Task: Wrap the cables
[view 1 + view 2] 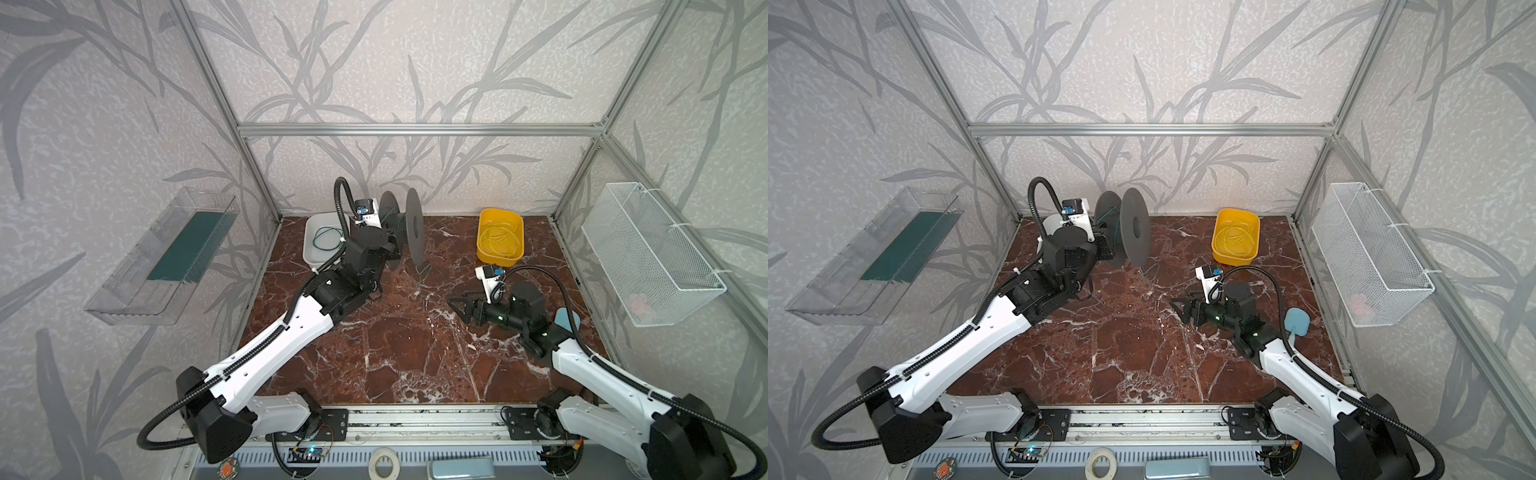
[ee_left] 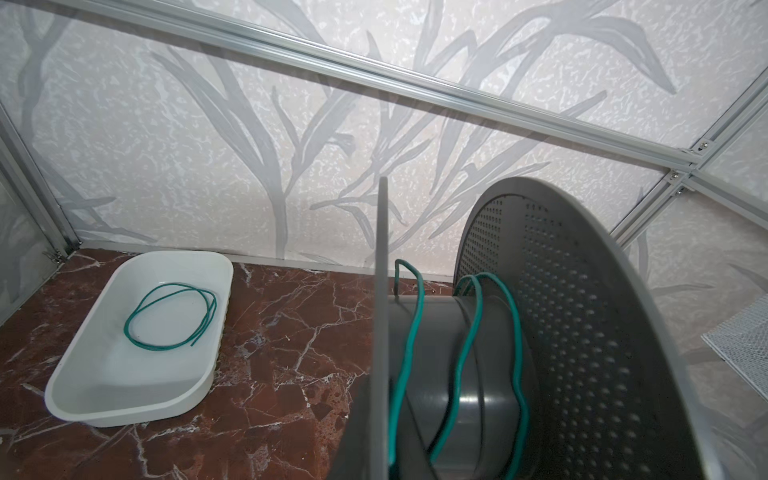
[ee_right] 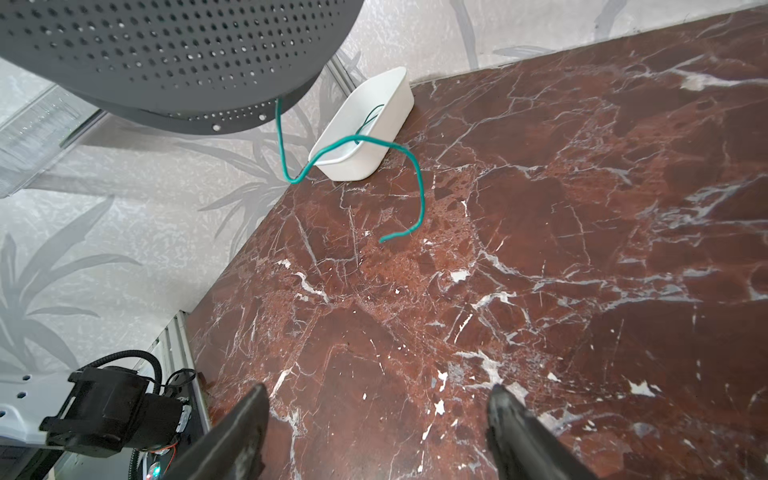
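The green cable (image 2: 461, 357) lies in a few slack, wavy turns round the core of the grey spool (image 2: 582, 332). Its loose tail (image 3: 419, 195) drops from the rim, curls, and ends in mid-air ahead of my right gripper (image 3: 379, 390).

Those slack turns are my worry. Nothing keeps tension on them (the tail is free), so if the spool is turned now they could slide sideways, cross over, or spring off the core altogether.

My right fingers (image 3: 245, 419) are spread wide with nothing between them. A cable that thin is easy to miss against the stone, and a close that lands short would only nudge the tail away.

My left gripper (image 1: 390, 248) is at the spool, fingers pressed together, though what they pinch is hidden from me. With a weak hold there, the spool could tip or roll when the tail is pulled.

A second cable (image 2: 170, 316) lies coiled in the white tray (image 2: 83, 399), well apart.
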